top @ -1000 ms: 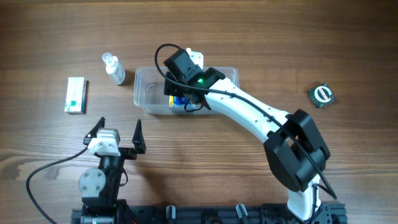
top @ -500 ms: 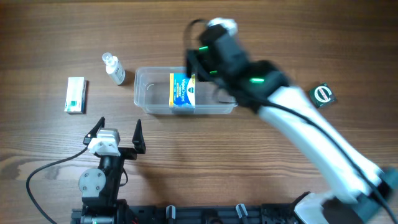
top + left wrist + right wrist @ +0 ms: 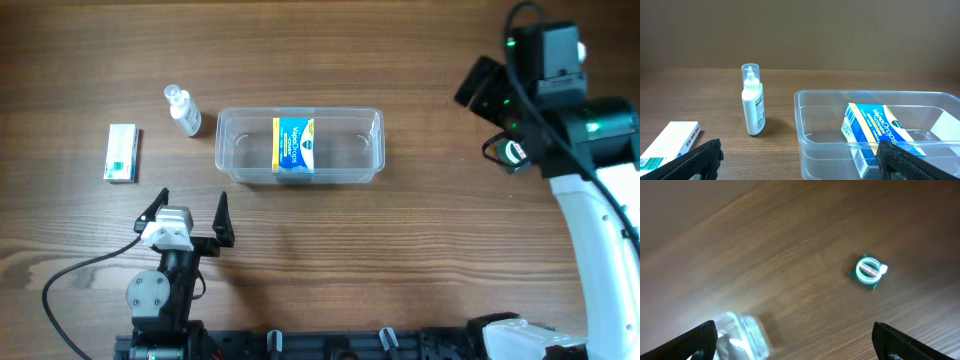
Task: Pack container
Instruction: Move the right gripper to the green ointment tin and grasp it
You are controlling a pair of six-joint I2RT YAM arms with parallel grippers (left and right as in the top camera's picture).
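The clear plastic container [image 3: 235, 150] sits mid-table with a blue and yellow box [image 3: 293, 146] lying inside it. In the left wrist view the container [image 3: 826, 150] is right of centre with the box [image 3: 874, 131] leaning in it. My left gripper [image 3: 190, 214] is open and empty, in front of the container's left end. My right gripper [image 3: 479, 84] is open and empty, high over the table's right side, above a small green packet [image 3: 513, 153]. The right wrist view shows that packet [image 3: 868, 271] and the blurred container [image 3: 740, 337].
A small white dropper bottle [image 3: 182, 110] stands left of the container, also in the left wrist view [image 3: 752, 100]. A white and green box [image 3: 121, 152] lies further left, and shows in the left wrist view [image 3: 667, 144].
My right gripper let go of the blue and yellow box inside the container, lifted out and swung far right over the green packet. The left arm has not moved.
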